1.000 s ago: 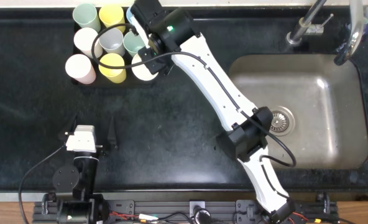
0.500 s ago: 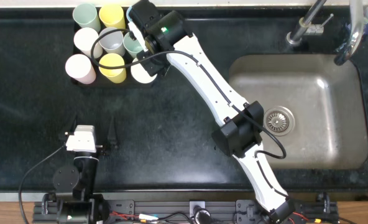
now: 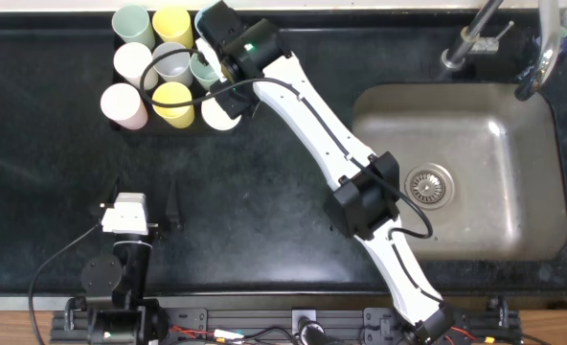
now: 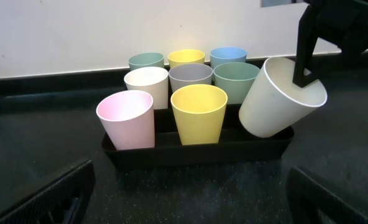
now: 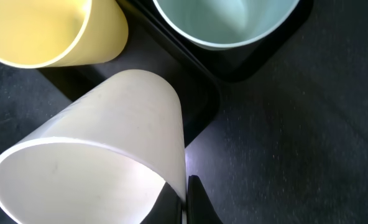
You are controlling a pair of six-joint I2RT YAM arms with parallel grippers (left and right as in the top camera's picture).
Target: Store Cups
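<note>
White cup (image 4: 277, 99) tilts, rim pinched in my right gripper (image 4: 305, 62); I should level it over the black tray (image 4: 196, 152) corner slot, then release.

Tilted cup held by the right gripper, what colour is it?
The tilted cup is off-white, clearest in the left wrist view.

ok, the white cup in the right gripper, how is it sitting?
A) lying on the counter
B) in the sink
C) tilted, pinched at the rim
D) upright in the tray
C: the white cup leans at an angle with the right gripper clamped on its rim, its base down at a corner of the black tray.
</note>
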